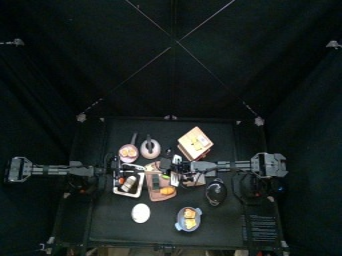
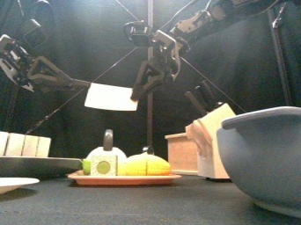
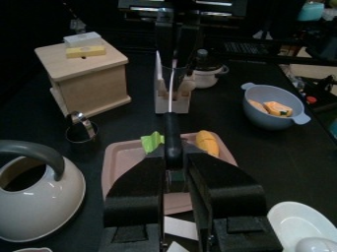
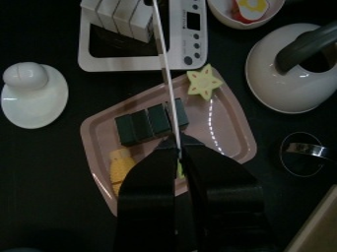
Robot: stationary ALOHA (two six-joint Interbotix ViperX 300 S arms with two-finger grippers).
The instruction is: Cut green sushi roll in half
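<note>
Tool (image 4: 175,157) holds knife (image 4: 162,69) over sushi roll (image 4: 148,125).

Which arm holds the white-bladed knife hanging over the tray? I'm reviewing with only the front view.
Observer: The right pincer. In the right wrist view the white-bladed knife runs straight out from it, edge-on.
Operator: Is it lined up with the roll?
Observer: Yes, its edge crosses above the dark green sushi roll on the pink rectangular tray.
Operator: And the left arm?
Observer: The left pincer also holds the knife, by its handle; it isn't touching the roll.
</note>
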